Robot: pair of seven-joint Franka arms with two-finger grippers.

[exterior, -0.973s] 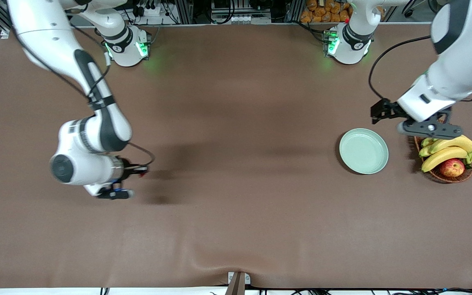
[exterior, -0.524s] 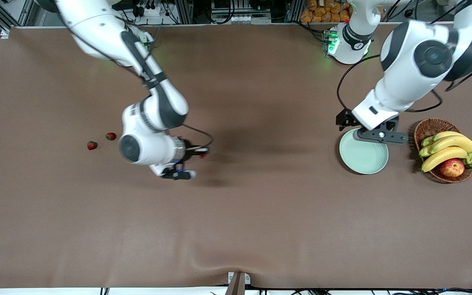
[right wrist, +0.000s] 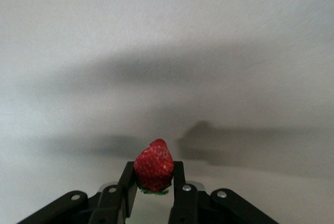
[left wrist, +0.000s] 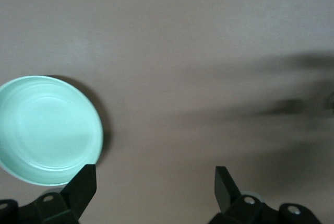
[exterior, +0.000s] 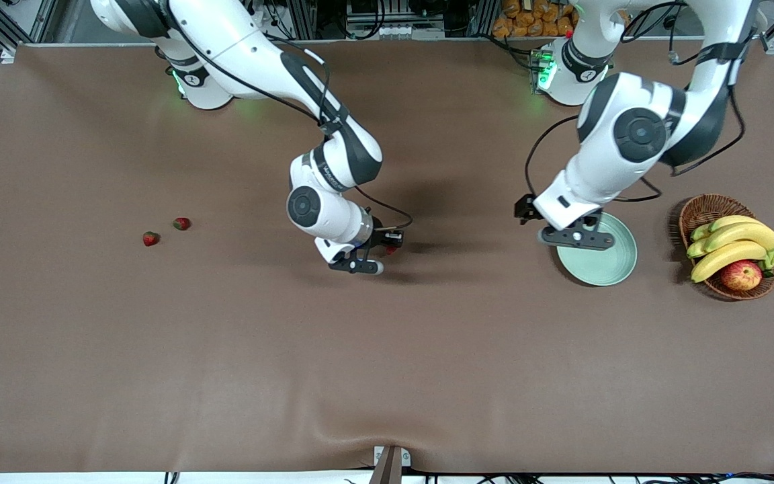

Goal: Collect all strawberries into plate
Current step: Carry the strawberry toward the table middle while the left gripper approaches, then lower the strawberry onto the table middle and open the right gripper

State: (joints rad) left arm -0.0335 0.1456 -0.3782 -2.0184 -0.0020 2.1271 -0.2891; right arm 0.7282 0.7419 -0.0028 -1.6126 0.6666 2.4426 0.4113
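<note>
My right gripper (exterior: 388, 246) hangs over the middle of the table, shut on a red strawberry (right wrist: 154, 165) whose tip pokes out past the fingertips (right wrist: 179, 171). Two more strawberries (exterior: 150, 238) (exterior: 181, 223) lie close together on the brown table toward the right arm's end. The pale mint-green plate (exterior: 607, 261) sits toward the left arm's end and holds nothing. My left gripper (exterior: 572, 235) hovers open over the plate's rim on the side facing the right arm. In the left wrist view the plate (left wrist: 47, 125) lies beside one finger (left wrist: 83, 186), with bare table between the jaws.
A brown wicker basket (exterior: 701, 208) stands beside the plate toward the left arm's end, holding bananas (exterior: 736, 245) and a red-yellow apple (exterior: 741, 274). A fold in the brown cloth (exterior: 360, 430) runs along the edge nearest the front camera.
The right arm has carried its strawberry from the right arm's end to mid-table, uncovering the two lying berries. The left gripper has moved from over the basket to the plate's rim.
</note>
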